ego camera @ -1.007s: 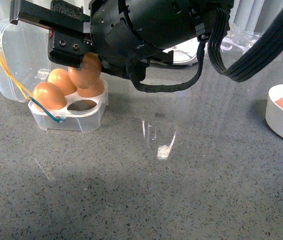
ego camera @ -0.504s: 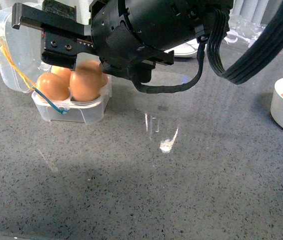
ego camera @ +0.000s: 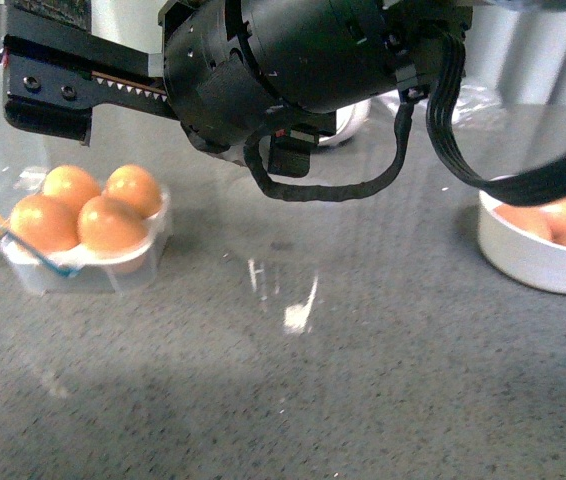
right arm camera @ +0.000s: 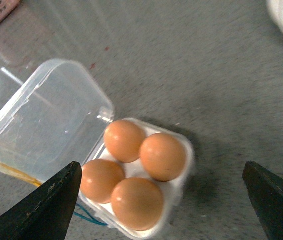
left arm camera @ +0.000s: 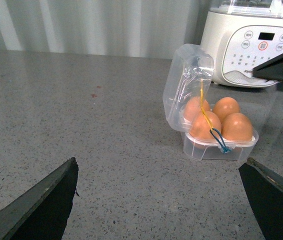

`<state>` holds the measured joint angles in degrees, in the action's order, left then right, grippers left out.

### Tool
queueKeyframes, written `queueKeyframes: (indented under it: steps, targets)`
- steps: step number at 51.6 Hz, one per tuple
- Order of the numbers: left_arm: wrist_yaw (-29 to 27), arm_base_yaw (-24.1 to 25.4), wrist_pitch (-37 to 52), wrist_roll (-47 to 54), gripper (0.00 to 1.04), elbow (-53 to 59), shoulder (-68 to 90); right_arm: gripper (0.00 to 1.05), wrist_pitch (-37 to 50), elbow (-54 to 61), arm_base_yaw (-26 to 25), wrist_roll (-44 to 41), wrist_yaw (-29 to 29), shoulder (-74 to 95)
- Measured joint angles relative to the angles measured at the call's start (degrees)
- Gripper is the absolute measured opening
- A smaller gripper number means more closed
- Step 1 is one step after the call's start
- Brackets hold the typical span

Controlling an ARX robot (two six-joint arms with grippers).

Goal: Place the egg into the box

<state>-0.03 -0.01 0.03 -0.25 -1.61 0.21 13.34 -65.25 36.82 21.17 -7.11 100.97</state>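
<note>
The box (ego camera: pixel 83 268) stands open at the left of the grey table, its clear lid (right arm camera: pixel 41 120) tipped back. All four slots hold brown eggs. The egg (ego camera: pixel 111 225) sits in the front slot nearest the table's middle. My right gripper (right arm camera: pixel 164 210) is open and empty, hovering above the box with one finger on either side; one of its fingers (ego camera: pixel 48 90) shows above the box in the front view. My left gripper (left arm camera: pixel 156 210) is open and empty, low over the table, with the box (left arm camera: pixel 219 147) some way ahead of it.
A round white bowl (ego camera: pixel 533 262) with more brown eggs (ego camera: pixel 563 215) stands at the right. A cream appliance with buttons (left arm camera: pixel 254 45) stands behind the box. The right arm's black body and cables fill the top of the front view.
My right gripper held the egg over the empty front slot, lowered it in and let go. It has since risen, and the box now holds four eggs.
</note>
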Motion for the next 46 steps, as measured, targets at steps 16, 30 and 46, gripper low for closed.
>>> queueKeyframes:
  steps: [16,30,46]
  targets:
    - [0.00,0.00,0.00,0.00,0.98,0.00,0.00,0.98,0.96,13.86,-3.06,-1.07,14.10,-14.49]
    - [0.00,0.00,0.00,0.00,0.98,0.00,0.00,0.75,27.34,25.70,-3.96,-13.64,36.28,-16.20]
    - [-0.02,0.00,0.00,0.00,0.98,0.00,0.00,0.21,35.34,46.01,-14.82,-20.06,28.81,-32.28]
